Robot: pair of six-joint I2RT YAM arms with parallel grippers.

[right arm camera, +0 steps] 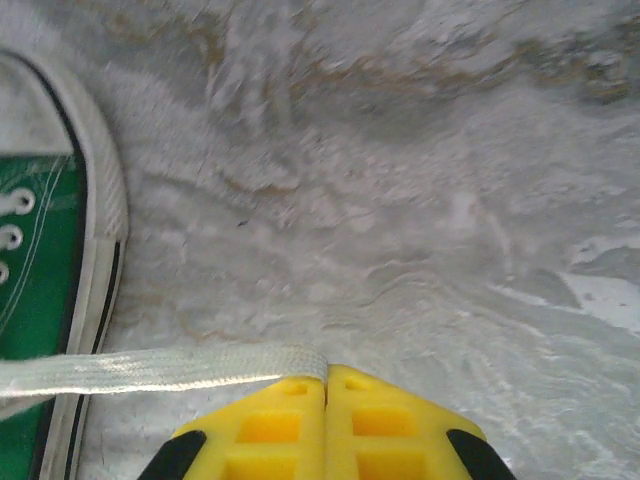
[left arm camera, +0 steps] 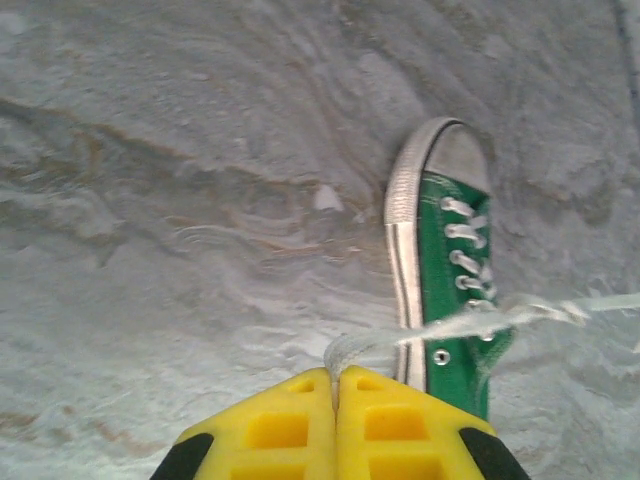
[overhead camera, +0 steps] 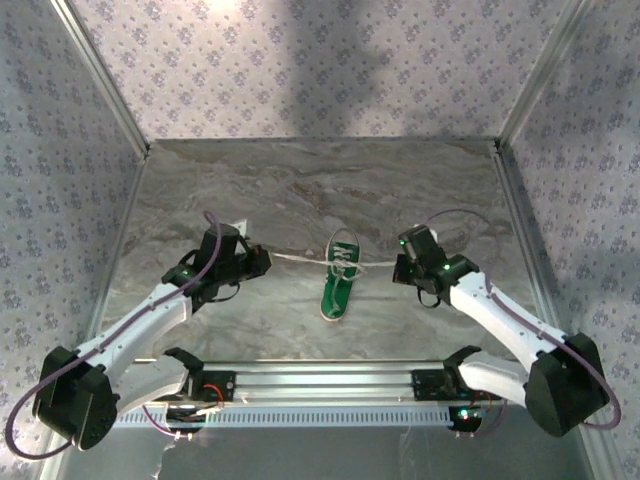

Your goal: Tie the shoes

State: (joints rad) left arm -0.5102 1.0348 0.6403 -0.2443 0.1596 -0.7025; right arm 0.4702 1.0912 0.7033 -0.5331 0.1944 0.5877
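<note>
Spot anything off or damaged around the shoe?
Nothing stands out. The green sneaker sits upright on its sole. Its white laces run taut sideways, one end pinched in the left gripper, the other in the right gripper, as tying would need.

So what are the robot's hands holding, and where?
The left hand and the right hand each pinch one end of the white laces of the sneaker.
</note>
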